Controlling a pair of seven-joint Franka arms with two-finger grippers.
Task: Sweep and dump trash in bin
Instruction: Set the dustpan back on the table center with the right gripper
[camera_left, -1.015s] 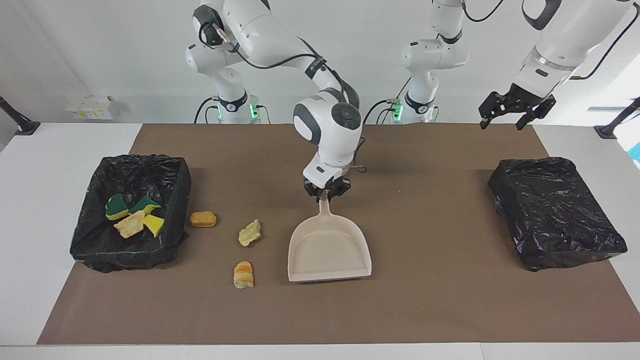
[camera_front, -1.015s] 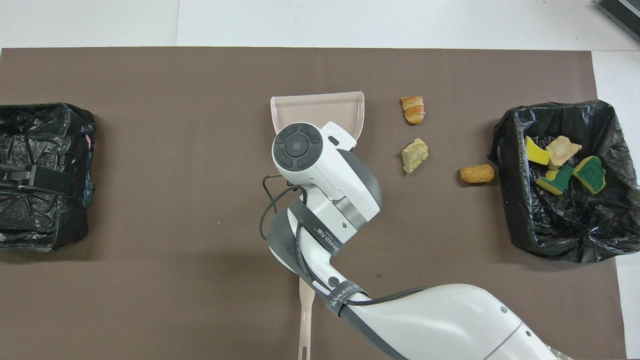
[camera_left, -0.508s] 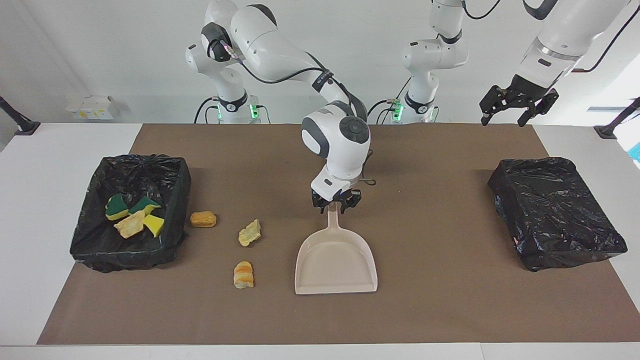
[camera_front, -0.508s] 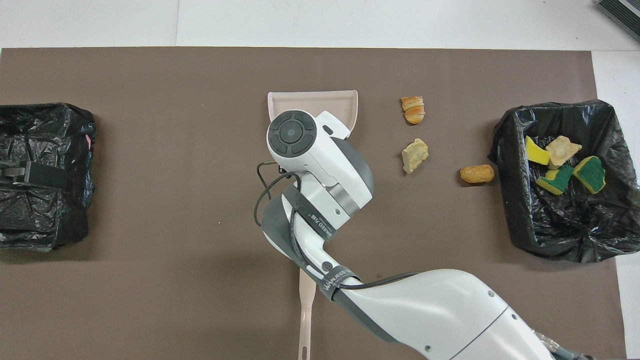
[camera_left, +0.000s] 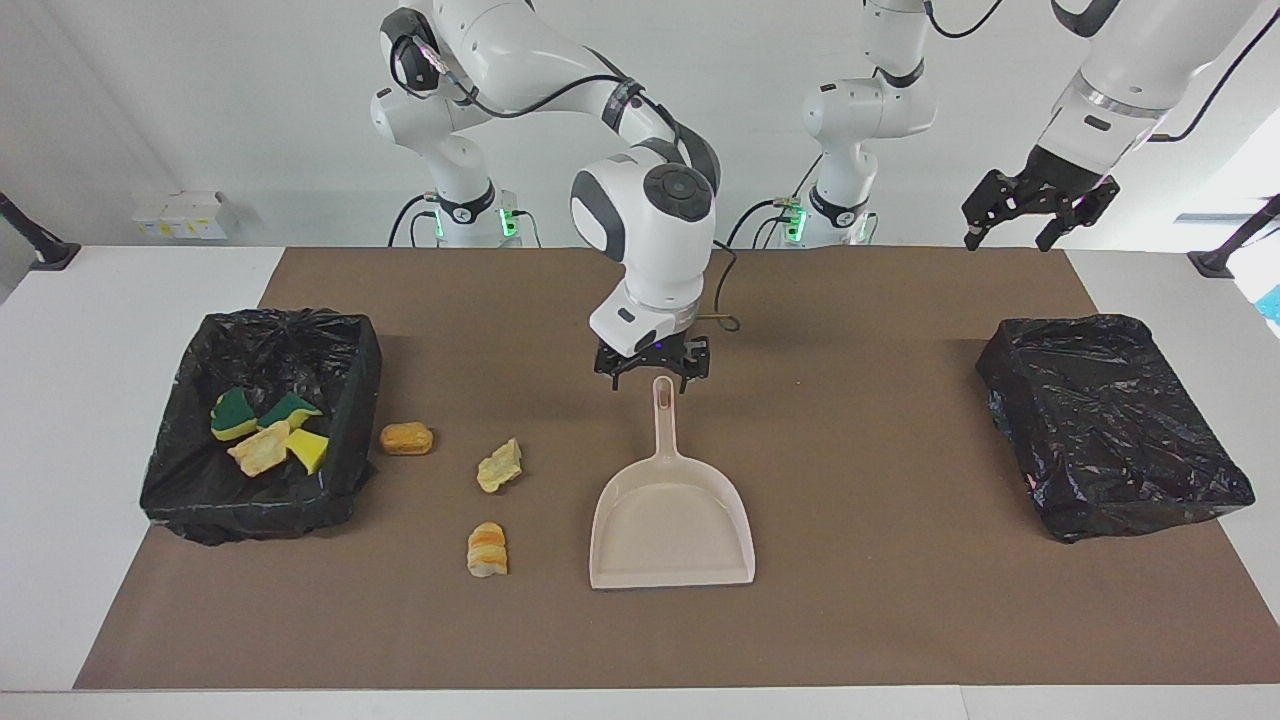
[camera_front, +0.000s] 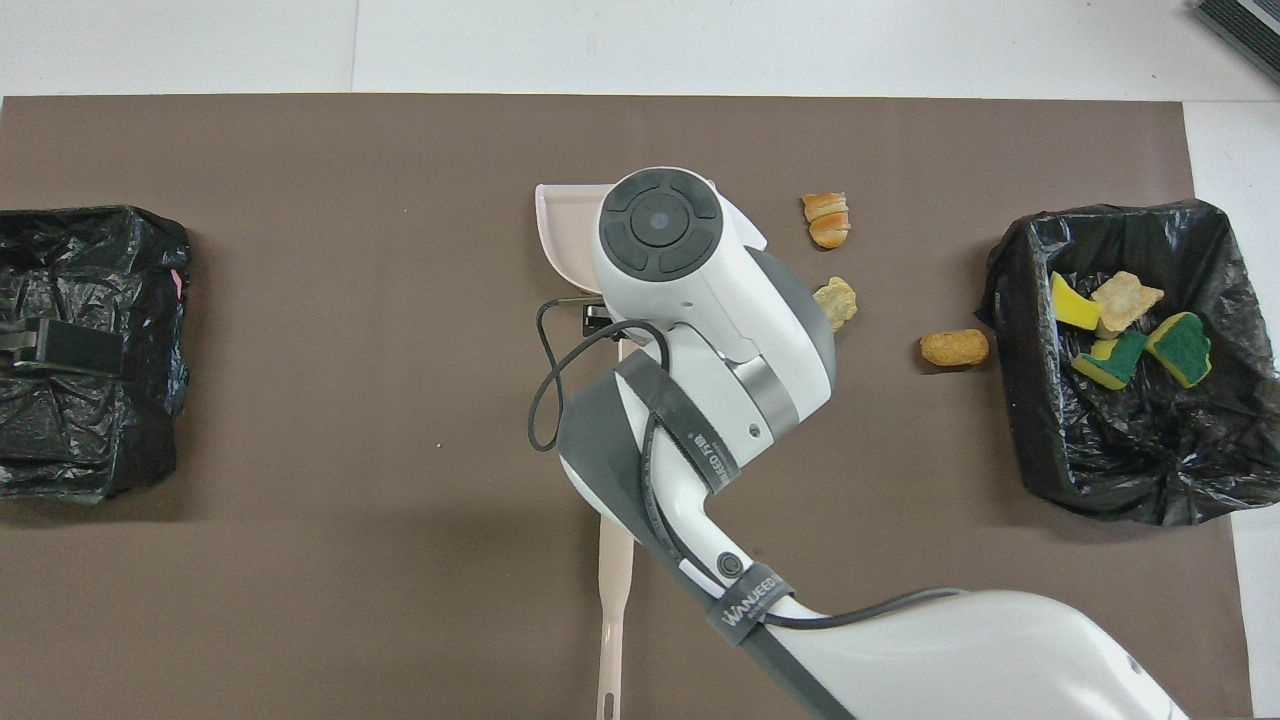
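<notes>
The beige dustpan lies flat on the brown mat, its handle pointing toward the robots. My right gripper hangs open just over the end of that handle, holding nothing. Three pieces of trash lie on the mat between the dustpan and the bin: a tan-orange chunk, a pale piece and a striped one. Several more pieces sit inside the bin. My left gripper waits open, high over the left arm's end of the table. In the overhead view the right arm covers most of the dustpan.
A black bag-covered box sits at the left arm's end of the mat. A slim beige handle lies nearer to the robots than the dustpan, its upper part hidden under the right arm.
My right gripper has opened, let go of the dustpan handle and risen off it. The dustpan was first lowered onto the mat and now lies still. The left gripper rose a little.
</notes>
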